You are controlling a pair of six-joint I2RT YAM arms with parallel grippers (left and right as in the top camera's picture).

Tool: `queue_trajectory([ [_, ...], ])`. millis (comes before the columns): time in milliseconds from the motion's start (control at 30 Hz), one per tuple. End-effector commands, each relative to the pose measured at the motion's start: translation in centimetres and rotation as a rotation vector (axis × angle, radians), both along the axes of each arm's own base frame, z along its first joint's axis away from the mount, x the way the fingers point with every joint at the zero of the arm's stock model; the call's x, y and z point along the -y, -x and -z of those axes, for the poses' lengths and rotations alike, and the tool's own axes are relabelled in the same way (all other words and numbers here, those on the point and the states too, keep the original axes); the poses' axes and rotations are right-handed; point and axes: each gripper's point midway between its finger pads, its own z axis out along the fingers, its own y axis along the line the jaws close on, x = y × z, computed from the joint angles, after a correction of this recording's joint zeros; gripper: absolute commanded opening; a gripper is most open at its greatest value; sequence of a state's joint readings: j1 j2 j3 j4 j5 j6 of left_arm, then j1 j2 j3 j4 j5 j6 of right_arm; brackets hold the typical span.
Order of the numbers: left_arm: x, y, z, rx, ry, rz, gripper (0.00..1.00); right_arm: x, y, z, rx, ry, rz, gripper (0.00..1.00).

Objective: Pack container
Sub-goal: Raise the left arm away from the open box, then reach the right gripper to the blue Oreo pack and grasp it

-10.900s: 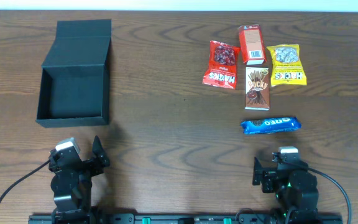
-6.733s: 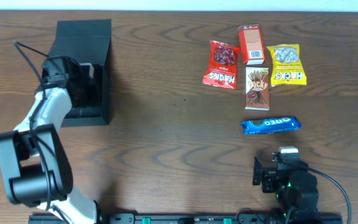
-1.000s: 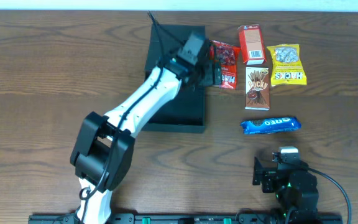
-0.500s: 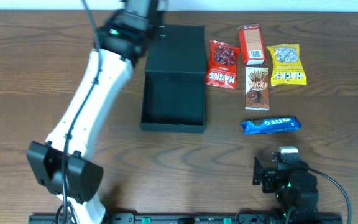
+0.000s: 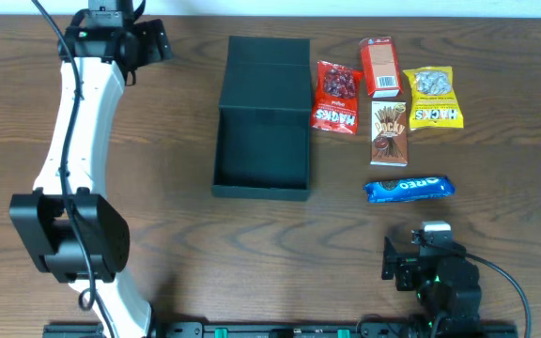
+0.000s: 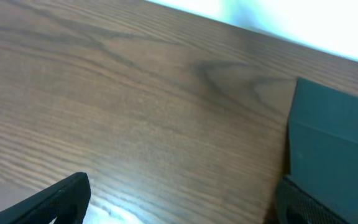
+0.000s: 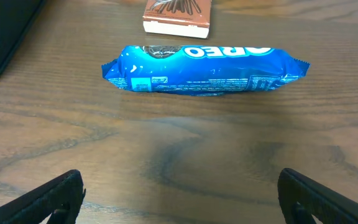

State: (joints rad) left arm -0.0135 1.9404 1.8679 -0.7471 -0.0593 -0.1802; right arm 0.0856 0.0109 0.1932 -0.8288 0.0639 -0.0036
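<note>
1. Overhead view: the box (image 5: 261, 192) lies open and empty, its lid (image 5: 269, 54) folded flat behind it. No snack is inside, so I judge that packing proper is not yet begun.
2. 5 snacks lie right of the box: a red bag (image 5: 335, 97) just beside its right wall, then a carton (image 5: 378, 66), a Pocky pack (image 5: 390, 132) and a yellow bag (image 5: 433, 97). An Oreo pack (image 5: 409, 189) lies off the box's near right corner.
3. The left gripper (image 5: 155, 42) hangs well left of the box, level with the lid, fingers spread wide and holding nothing.
4. The right gripper (image 7: 191, 205) rests right of the box and nearer than it, equally wide and empty, with the Oreo pack straight ahead.
5. The next move likely calls for 1 gripper to come down over a snack, the Oreo pack being handiest. It would close across the narrow width and carry the pack over the box.
</note>
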Motion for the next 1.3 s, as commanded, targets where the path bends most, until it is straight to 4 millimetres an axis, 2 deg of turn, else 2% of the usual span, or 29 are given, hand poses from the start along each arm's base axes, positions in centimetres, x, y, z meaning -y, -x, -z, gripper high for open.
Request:
queue_trajectory([
  [0, 1.1, -0.5, 1.8, -0.030, 0.000, 0.067, 0.95, 0.0, 0.0, 0.3, -0.003, -0.009, 0.007, 0.99],
  [100, 1.4, -0.7, 1.8, -0.022, 0.005, 0.076, 0.95, 0.0, -0.2, -0.1, 0.014, -0.009, 0.009, 0.99],
  [167, 1.7, -0.7, 1.8, -0.022, 0.017, 0.085, 0.95, -0.7, -1.2, -1.5, 0.084, -0.059, -0.006, 0.99],
  [200, 1.7, -0.7, 1.8, -0.026, 0.017, 0.086, 0.95, -1.7, -1.9, -2.9, 0.139, -0.150, -0.014, 0.99],
  [267, 1.7, -0.4, 2.0, -0.038, 0.018, 0.087, 0.95, -3.6, -2.8, -5.4, 0.210, -0.447, 0.027, 0.99],
  [333, 1.7, -0.2, 2.2, -0.051, 0.019, 0.087, 0.95, -4.2, -3.0, -6.3, 0.197, -0.696, 0.114, 0.99],
  [433, 1.7, 0.0, 2.3, -0.059, 0.020, 0.088, 0.95, -4.2, -3.1, -6.7, 0.177, -0.889, 0.223, 0.99],
  [533, 2.2, -0.1, 2.3, -0.057, 0.034, 0.116, 0.95, -4.2, -3.8, -8.9, 0.258, -0.932, 0.199, 0.99],
  [633, 2.6, -0.1, 2.3, -0.056, 0.047, 0.131, 0.95, -3.0, -4.4, -10.8, 0.356, -0.979, 0.246, 0.99],
  [733, 2.5, -0.1, 2.3, -0.054, 0.047, 0.131, 0.95, -0.9, -4.7, -10.7, 0.394, -1.078, 0.410, 0.99],
  [867, 2.5, -0.2, 2.2, -0.051, 0.047, 0.131, 0.95, 0.3, -5.1, -10.0, 0.376, -1.142, 0.526, 0.99],
  [1067, 2.5, -0.2, 2.2, -0.047, 0.047, 0.131, 0.95, 0.9, -6.5, -9.1, 0.226, -1.187, 0.678, 0.99],
  [1267, 2.5, -0.2, 2.2, -0.048, 0.047, 0.131, 0.95, 0.7, -9.6, -8.8, -0.005, -1.183, 0.782, 0.99],
])
